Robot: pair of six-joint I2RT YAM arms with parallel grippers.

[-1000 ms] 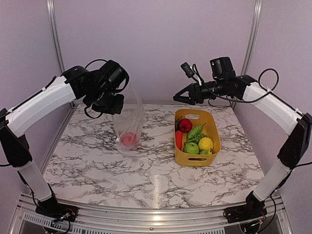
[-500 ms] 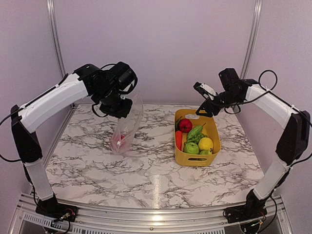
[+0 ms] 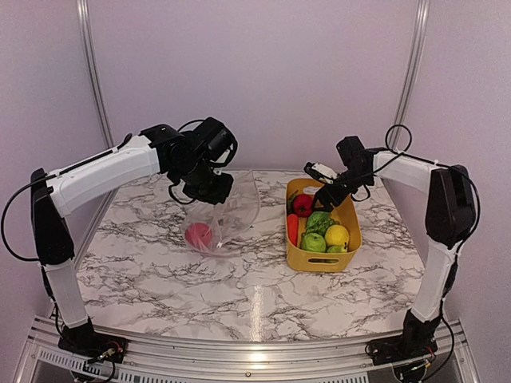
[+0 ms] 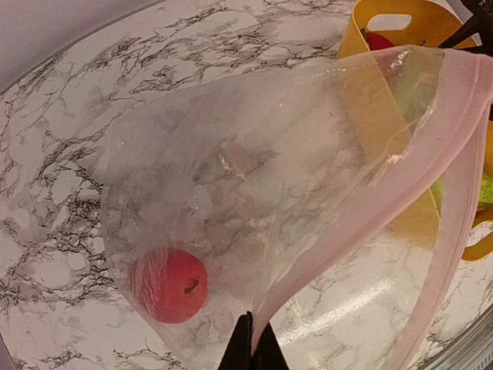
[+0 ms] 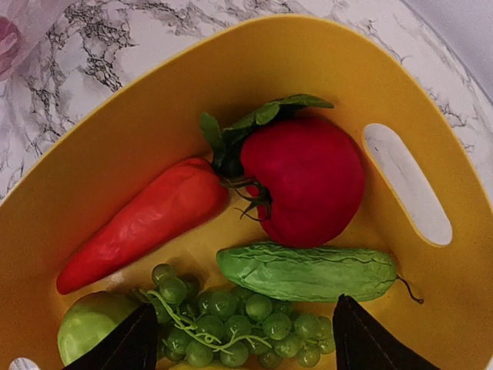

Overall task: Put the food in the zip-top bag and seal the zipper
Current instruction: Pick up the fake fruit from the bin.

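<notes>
Left fingers (image 4: 240,353) clenched on the mouth edge of the zip-top bag (image 4: 254,169). The bag's mouth gapes, its lower end is on the worktop (image 3: 160,271), and one red fruit (image 4: 168,284) is inside. Right fingers (image 5: 127,343) spread apart, grasping nothing, over green grapes (image 5: 231,308) in the yellow basket (image 5: 100,139), beside cucumber (image 5: 308,271), tomato (image 5: 304,185) and carrot (image 5: 146,231).

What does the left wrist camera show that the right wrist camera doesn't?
Only the left wrist view: the whole clear crinkly plastic bag, its pinkish zipper strip, and the left gripper pinching the bag's edge. Only the right wrist view: the long orange-red carrot-like piece, the bunch of small green grapes, and the open right gripper over them. Both: the yellow plastic basket, the leafy-topped red fruit in it, and the white marbled table.
</notes>
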